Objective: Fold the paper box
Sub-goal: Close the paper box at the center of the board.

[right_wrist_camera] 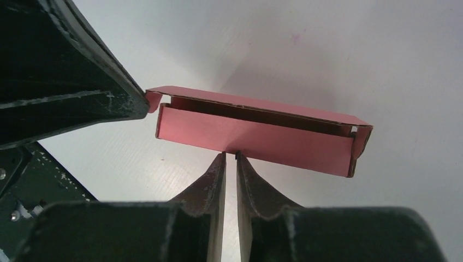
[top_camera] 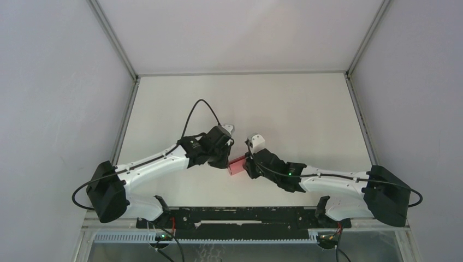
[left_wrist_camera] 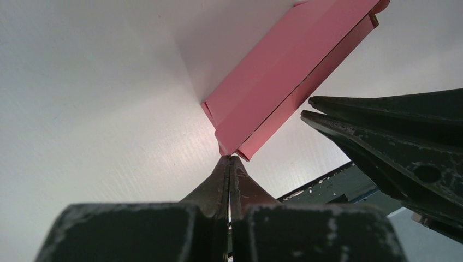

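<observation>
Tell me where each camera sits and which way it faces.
Top external: above and behind the robot, looking down at the table; left arm and right arm meet at the paper box.
Left wrist: looks along the left gripper at the box's corner.
Right wrist: looks along the right gripper at the box's long side.
Shared: each wrist view shows the other gripper.

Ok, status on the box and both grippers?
Copy: left gripper shut, tips at box corner; right gripper slightly open, tips at box's near wall. Box formed, top not closed. Nothing else in the way.
</observation>
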`<state>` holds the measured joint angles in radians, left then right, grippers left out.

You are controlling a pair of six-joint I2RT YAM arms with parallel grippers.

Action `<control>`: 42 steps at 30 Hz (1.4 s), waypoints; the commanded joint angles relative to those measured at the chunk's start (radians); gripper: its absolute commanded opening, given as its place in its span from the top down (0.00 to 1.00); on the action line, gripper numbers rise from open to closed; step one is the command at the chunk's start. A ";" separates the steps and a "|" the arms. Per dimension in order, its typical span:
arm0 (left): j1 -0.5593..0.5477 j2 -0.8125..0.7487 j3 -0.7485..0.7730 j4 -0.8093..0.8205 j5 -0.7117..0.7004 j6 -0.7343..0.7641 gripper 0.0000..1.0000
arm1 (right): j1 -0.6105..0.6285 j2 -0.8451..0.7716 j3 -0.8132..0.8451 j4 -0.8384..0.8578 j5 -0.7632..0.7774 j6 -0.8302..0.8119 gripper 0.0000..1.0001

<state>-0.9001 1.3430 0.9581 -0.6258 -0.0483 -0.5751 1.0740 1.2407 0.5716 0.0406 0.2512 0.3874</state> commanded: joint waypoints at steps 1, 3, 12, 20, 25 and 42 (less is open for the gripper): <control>0.006 0.005 0.063 0.012 0.016 0.012 1.00 | -0.005 -0.048 0.045 0.027 -0.003 -0.005 0.80; 0.006 0.005 0.064 0.012 0.015 0.012 1.00 | -0.005 -0.047 0.051 0.027 -0.004 -0.010 0.79; 0.007 0.013 0.069 0.011 0.016 0.014 1.00 | -0.008 -0.001 0.075 0.036 0.000 -0.014 0.77; 0.013 0.020 0.074 0.019 0.028 0.014 1.00 | -0.014 0.077 0.113 0.034 -0.016 -0.010 0.77; 0.019 0.017 0.079 0.021 0.035 0.014 1.00 | -0.022 0.098 0.117 0.032 -0.028 -0.002 0.78; 0.030 0.026 0.110 0.023 0.041 0.003 1.00 | -0.029 0.142 0.120 0.035 -0.043 0.013 0.79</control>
<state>-0.8745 1.3678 0.9836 -0.6361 -0.0303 -0.5755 1.0473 1.3594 0.6716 0.0803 0.2256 0.3882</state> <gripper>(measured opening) 0.004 0.214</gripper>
